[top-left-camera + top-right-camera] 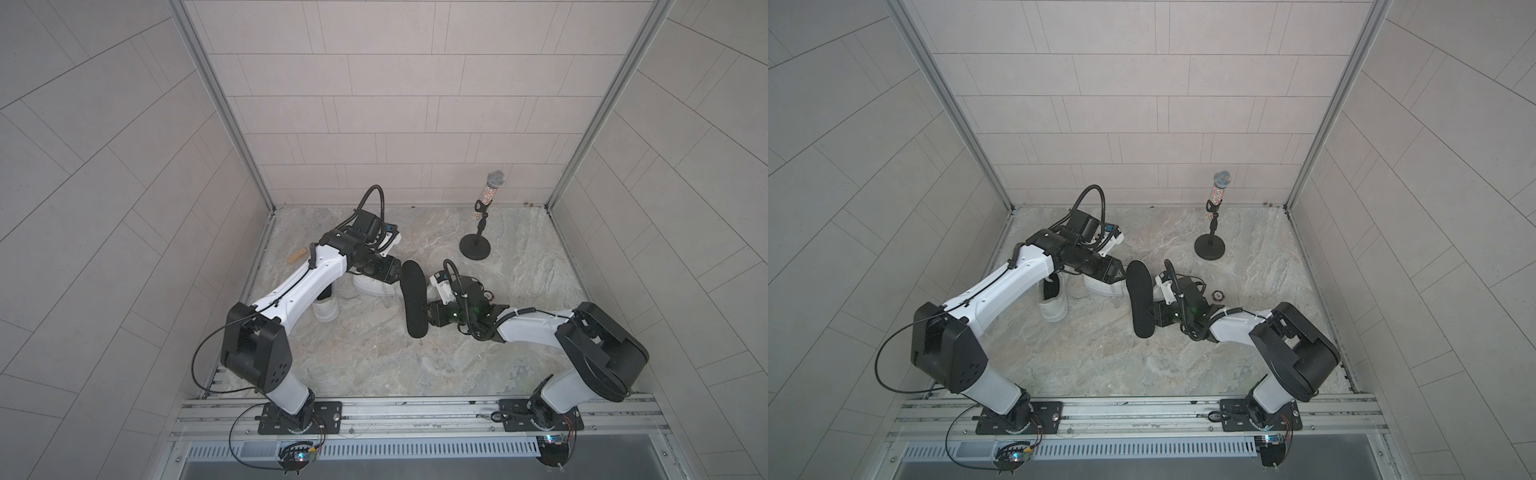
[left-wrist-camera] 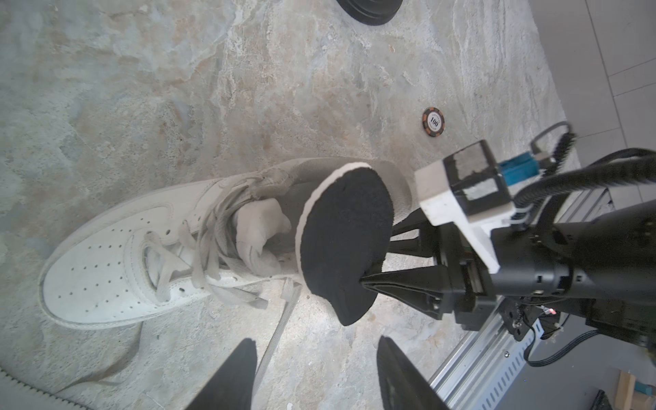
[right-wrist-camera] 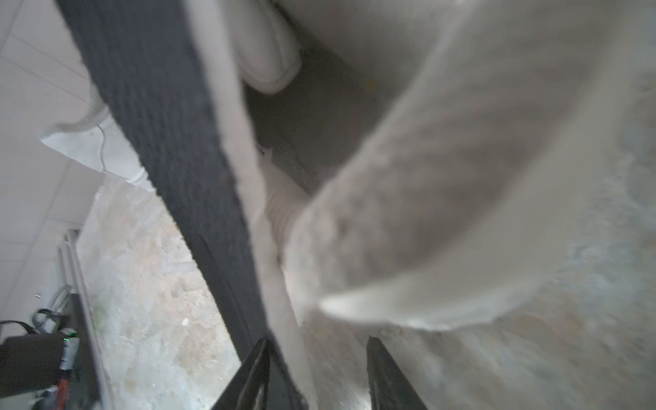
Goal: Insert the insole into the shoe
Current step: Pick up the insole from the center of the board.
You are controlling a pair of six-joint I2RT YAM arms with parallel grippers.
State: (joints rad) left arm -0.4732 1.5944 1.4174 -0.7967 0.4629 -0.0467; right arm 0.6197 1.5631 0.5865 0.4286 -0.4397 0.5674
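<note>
A white sneaker, the shoe (image 2: 117, 255), lies on the stone floor with loose laces; in both top views it sits under my left wrist (image 1: 372, 286) (image 1: 1100, 286). The black insole (image 2: 344, 241) (image 1: 415, 299) (image 1: 1140, 303) with a pale foam underside is lifted, its rounded end at the shoe's opening. My right gripper (image 1: 428, 309) (image 3: 317, 339) is shut on its side edge: one finger (image 2: 397, 284) on the black face (image 3: 159, 124), the other behind. My left gripper (image 2: 316, 340) hangs open over the floor beside the shoe, holding nothing.
A second white shoe (image 1: 326, 309) (image 1: 1054, 305) lies under the left forearm. A microphone on a round black stand (image 1: 476, 245) is at the back right. A poker chip (image 2: 433, 121) (image 1: 1217, 295) and a wooden block (image 1: 297, 255) lie on the floor. A loose lace (image 2: 280, 337) trails past one left finger.
</note>
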